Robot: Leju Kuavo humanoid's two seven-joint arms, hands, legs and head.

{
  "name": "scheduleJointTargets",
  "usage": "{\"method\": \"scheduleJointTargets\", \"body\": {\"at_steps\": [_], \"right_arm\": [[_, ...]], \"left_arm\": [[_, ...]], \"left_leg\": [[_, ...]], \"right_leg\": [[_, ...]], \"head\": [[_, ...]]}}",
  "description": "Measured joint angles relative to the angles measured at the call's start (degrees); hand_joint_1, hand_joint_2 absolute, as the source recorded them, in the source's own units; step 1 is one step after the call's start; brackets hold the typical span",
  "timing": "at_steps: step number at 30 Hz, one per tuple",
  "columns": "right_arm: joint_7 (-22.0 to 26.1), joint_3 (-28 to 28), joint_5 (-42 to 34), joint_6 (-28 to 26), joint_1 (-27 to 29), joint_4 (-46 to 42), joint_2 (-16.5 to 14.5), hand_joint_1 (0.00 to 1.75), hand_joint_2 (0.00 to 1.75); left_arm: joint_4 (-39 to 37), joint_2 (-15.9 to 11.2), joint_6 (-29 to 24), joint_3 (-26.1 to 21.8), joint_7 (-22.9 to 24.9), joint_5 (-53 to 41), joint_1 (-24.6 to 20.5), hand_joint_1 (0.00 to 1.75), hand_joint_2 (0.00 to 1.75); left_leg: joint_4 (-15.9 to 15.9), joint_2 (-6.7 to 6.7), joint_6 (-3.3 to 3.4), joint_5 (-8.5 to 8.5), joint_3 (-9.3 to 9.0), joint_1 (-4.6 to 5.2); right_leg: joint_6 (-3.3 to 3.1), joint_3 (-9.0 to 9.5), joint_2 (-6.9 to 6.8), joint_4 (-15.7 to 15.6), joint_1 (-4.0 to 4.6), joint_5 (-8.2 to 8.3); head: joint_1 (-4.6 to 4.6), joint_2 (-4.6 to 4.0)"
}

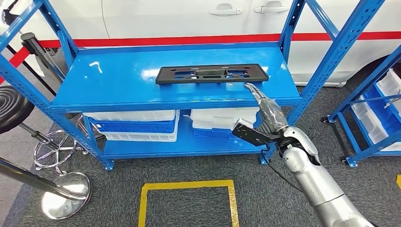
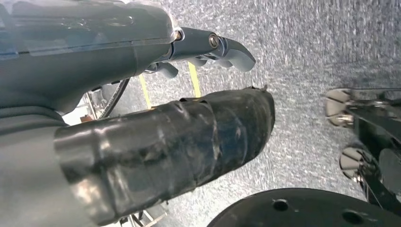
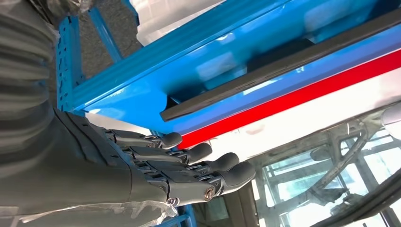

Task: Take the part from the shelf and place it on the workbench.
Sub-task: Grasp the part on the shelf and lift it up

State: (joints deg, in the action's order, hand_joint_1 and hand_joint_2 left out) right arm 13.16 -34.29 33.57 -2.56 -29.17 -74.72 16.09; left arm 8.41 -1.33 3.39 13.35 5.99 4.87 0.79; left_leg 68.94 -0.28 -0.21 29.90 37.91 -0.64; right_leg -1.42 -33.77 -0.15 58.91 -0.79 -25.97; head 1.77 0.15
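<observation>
Flat black slotted part (image 1: pixel 212 74) on glossy blue shelf (image 1: pixel 118 80); right hand (image 1: pixel 263 101) fingers (image 3: pixel 198 165) extended, released, near part's edge.

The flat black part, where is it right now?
In the head view, the flat black part lies on the blue shelf's top level, right of the middle, in front of the white car. The right hand reaches up just below its right end.

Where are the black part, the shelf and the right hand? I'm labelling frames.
black part (image 1: pixel 212 74): head view, middle of the flat frame.
shelf (image 1: pixel 118 80): head view, bare top deck.
right hand (image 1: pixel 265 106): head view, back of hand.
</observation>
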Motion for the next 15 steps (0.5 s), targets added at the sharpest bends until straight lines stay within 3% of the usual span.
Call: {"method": "scheduleJointTargets", "body": {"at_steps": [2,3,6,8,10,12,13,14,15], "right_arm": [[-0.05,0.00,0.11,0.00,-0.05,0.02,-0.10,0.00,1.75],[-0.09,0.00,0.16,0.01,-0.10,0.03,-0.15,0.00,1.75],[-0.20,-0.10,0.25,0.02,-0.23,0.09,-0.25,0.00,1.75],[-0.23,-0.22,0.31,0.02,-0.35,0.15,-0.32,0.00,1.75],[-0.26,-0.26,0.33,0.03,-0.48,0.27,-0.31,0.00,1.75],[-0.26,-0.33,0.40,0.04,-0.44,0.49,-0.31,0.00,1.75],[-0.26,-0.38,0.46,0.04,-0.38,0.63,-0.32,0.00,1.75],[-0.27,-0.43,0.57,0.03,-0.36,0.74,-0.32,0.00,1.75],[-0.29,-0.48,0.72,0.00,-0.41,0.81,-0.33,0.00,1.75]], "left_arm": [[-0.01,0.00,-0.08,0.00,-0.18,0.03,0.01,0.00,0.00],[-0.01,0.01,-0.11,0.01,-0.30,0.05,0.00,0.00,0.00],[-0.02,0.01,-0.01,0.10,-0.61,0.04,-0.07,0.00,0.00],[-0.02,0.06,0.14,0.28,-0.66,0.01,-0.08,0.00,0.00],[-0.02,0.11,0.20,0.45,-0.68,0.00,-0.06,0.00,0.00],[-0.02,0.10,0.22,0.52,-0.67,0.00,-0.04,0.00,0.00],[-0.02,0.10,0.22,0.55,-0.66,0.00,-0.04,0.00,0.00],[-0.02,0.10,0.23,0.59,-0.65,0.00,-0.05,0.00,0.00],[-0.01,0.12,0.24,0.63,-0.63,0.00,-0.06,0.00,0.00]], "left_leg": [[-7.01,0.00,0.42,-2.78,-3.30,0.09],[-9.18,-0.02,0.66,-3.34,-4.26,0.18],[-10.37,-0.12,1.44,-3.26,-4.70,0.35],[-10.96,-0.08,2.16,-3.36,-5.34,0.17],[-11.30,0.00,2.72,-3.25,-5.93,0.07],[-11.28,0.00,3.02,-2.93,-6.23,0.12],[-11.26,-0.05,3.06,-2.71,-6.45,0.15],[-11.24,-0.12,3.02,-2.42,-6.80,0.16],[-11.22,-0.18,2.92,-2.06,-7.28,0.16]], "right_leg": [[0.37,0.06,0.09,0.28,0.10,-0.30],[0.64,-0.01,0.10,0.37,0.16,-0.38],[1.55,-0.06,0.11,0.27,0.24,-0.47],[2.14,-0.43,0.13,1.56,0.12,-1.37],[2.58,-3.29,0.13,7.46,-0.01,-4.12],[2.84,-7.66,0.13,15.02,-0.05,-6.56],[2.87,-8.97,0.12,16.72,-0.06,-6.41],[2.81,-9.16,0.12,16.15,-0.05,-5.02],[2.66,-8.20,0.12,13.36,-0.04,-2.70]], "head": [[-0.01,0.00],[-0.02,0.00],[-0.03,0.00],[-0.06,0.00],[-0.09,0.00],[-0.08,0.00],[-0.08,0.00],[-0.08,0.00],[-0.08,0.00]]}}
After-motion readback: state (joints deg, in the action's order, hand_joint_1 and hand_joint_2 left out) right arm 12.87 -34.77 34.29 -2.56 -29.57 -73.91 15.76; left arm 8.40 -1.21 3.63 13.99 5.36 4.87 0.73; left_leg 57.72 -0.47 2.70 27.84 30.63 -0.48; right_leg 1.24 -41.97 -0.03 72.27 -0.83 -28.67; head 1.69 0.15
